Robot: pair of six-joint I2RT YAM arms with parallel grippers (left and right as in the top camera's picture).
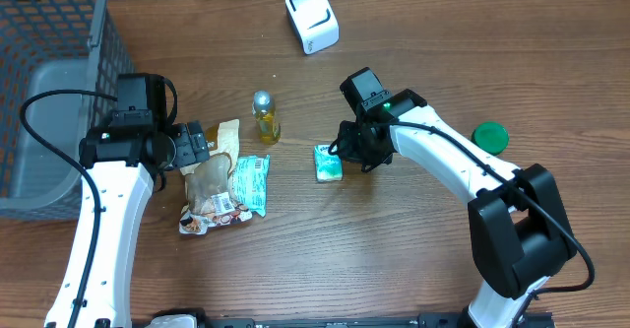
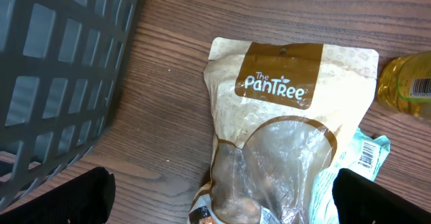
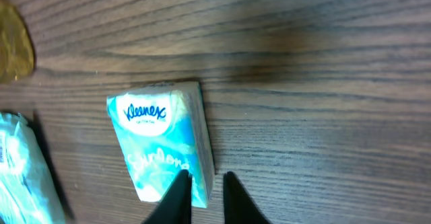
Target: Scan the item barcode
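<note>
While the left gripper [image 1: 202, 148] hung wide open over the snack bag [image 2: 289, 130], the right gripper [image 3: 207, 198] sat at the tissue pack [image 3: 158, 143] corner; pinching or not, I couldn't tell.

Tissue pk [image 3: 161, 150] teal w/ white; pouch [image 2: 289, 116] tan/brown; basket [image 1: 49, 72] grey; lid [image 1: 489, 136] green.

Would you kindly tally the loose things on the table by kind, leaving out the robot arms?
Soft packets: 2 (PanTree pouch, teal packet)
Tissue pack: 1
Small bottle: 1
Green disc: 1
White device: 1
Grey basket: 1
Total: 7
</note>
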